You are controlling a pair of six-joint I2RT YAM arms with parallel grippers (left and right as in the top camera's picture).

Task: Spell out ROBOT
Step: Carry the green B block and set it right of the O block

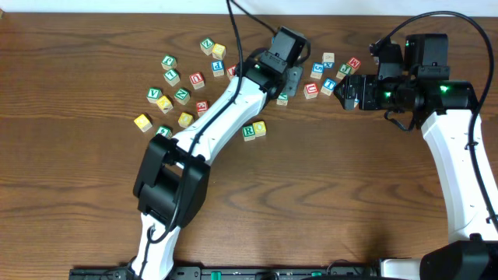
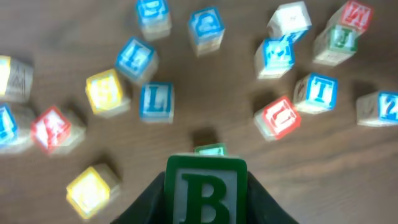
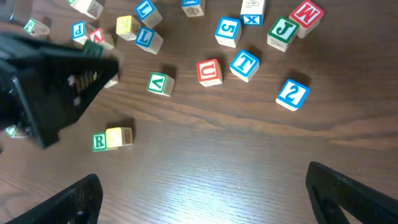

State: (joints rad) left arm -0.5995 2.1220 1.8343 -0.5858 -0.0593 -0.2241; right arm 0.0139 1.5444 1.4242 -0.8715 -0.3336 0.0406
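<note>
ROBOT's third letter, the green-framed B cube [image 2: 205, 188], is being held between the narrowed fingers [image 2: 144, 202] of the left gripper [image 1: 291, 82], clear of the table [image 1: 350, 202] and above the scatter of loose cubes. Its B is facing the wrist camera upright. The word is being started nearer the robot, where the green-framed R cube [image 1: 249, 131] is touching a yellow cube [image 1: 261, 128] on the R's right. The yellow face is too small to read and is judged to be serving as the first O. The step in hand is judged to be carrying the B to that row. Done well, the cube is being lowered straight down just right of the yellow cube, square to it and letter up, without nudging the pair, and released only once it is resting flat. The left arm is reaching long across the table, wrist pitched down over the pile. The right gripper [image 1: 348, 92] is hanging over the right-hand cluster with its fingers spread wide and gripping nothing. The blue-framed T cube [image 3: 244, 65] is lying loose in its view.
</note>
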